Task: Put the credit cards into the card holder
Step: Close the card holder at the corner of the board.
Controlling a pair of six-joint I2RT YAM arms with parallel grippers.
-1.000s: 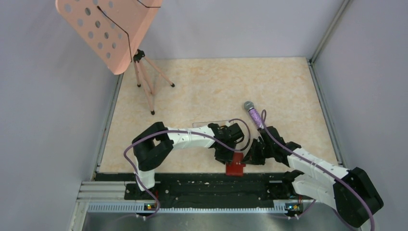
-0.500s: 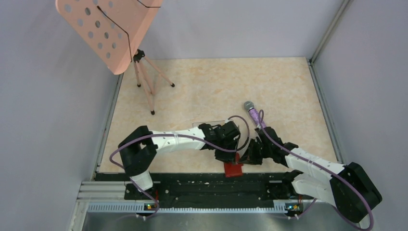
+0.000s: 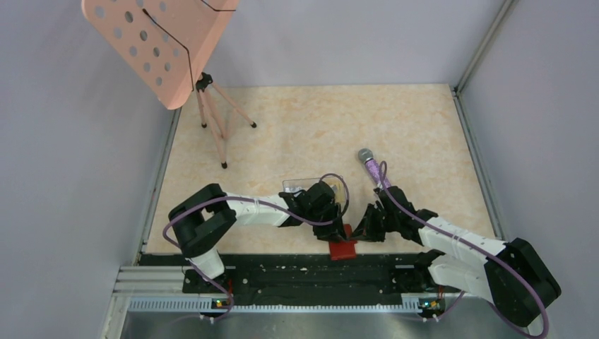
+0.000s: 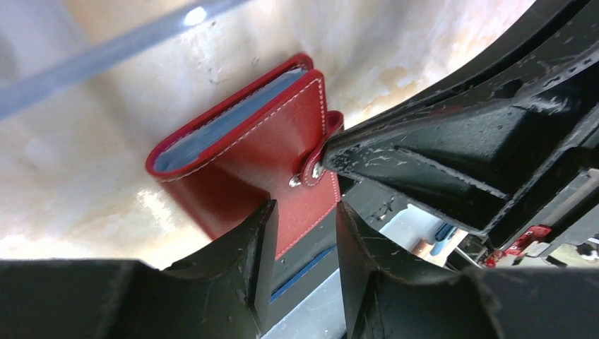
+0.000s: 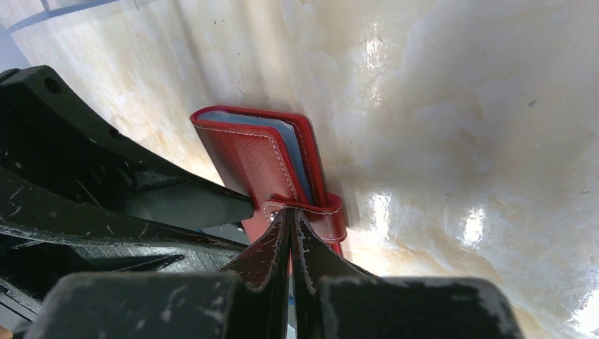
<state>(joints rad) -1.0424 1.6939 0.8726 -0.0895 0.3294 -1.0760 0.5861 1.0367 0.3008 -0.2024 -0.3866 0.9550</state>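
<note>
The red card holder (image 3: 344,248) sits at the table's near edge and overhangs the black rail. It also shows in the left wrist view (image 4: 247,159) and the right wrist view (image 5: 254,166). Pale blue cards (image 4: 219,131) are tucked inside it, with only their edges (image 5: 293,148) showing. A yellow-orange card shows in the clear plastic behind my left gripper. My right gripper (image 5: 291,215) is shut, its tips pinched at the snap strap (image 5: 328,219); it shows from above (image 3: 359,232). My left gripper (image 4: 304,261) is open and empty, with its fingers just short of the holder's near corner (image 3: 333,224).
A clear plastic sheet (image 3: 311,182) lies behind the left gripper. A purple microphone (image 3: 371,167) lies beside the right arm. A pink music stand (image 3: 162,42) on a tripod (image 3: 219,131) is at the back left. The black rail (image 3: 282,265) runs along the near edge.
My left arm has shifted slightly, and its gripper stays close by the holder. My right gripper shifted slightly left and stays at the strap.
</note>
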